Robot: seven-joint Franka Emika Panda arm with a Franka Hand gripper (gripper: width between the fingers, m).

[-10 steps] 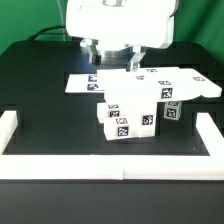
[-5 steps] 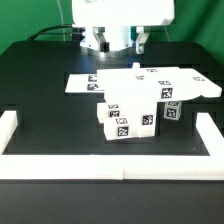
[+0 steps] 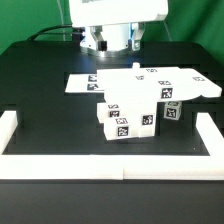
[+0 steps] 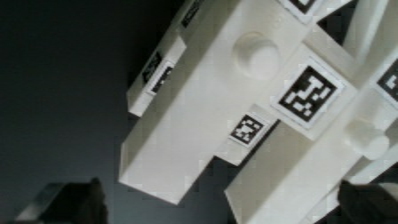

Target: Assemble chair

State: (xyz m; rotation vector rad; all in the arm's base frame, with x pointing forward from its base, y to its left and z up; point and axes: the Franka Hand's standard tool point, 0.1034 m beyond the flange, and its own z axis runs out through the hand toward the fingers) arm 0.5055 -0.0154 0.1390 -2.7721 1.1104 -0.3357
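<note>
jaws hang above the chair [image 3: 133, 100], spread wide, gripping nothing. chair sits on the black tabletop [image 3: 40, 100], between the marker board [image 3: 80, 83] and the front rail [image 3: 110, 160].

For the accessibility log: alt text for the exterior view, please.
White blocky chair pieces with black-and-white tags sit clustered on a black table, the marker board behind them. The gripper hangs above, empty.
</note>
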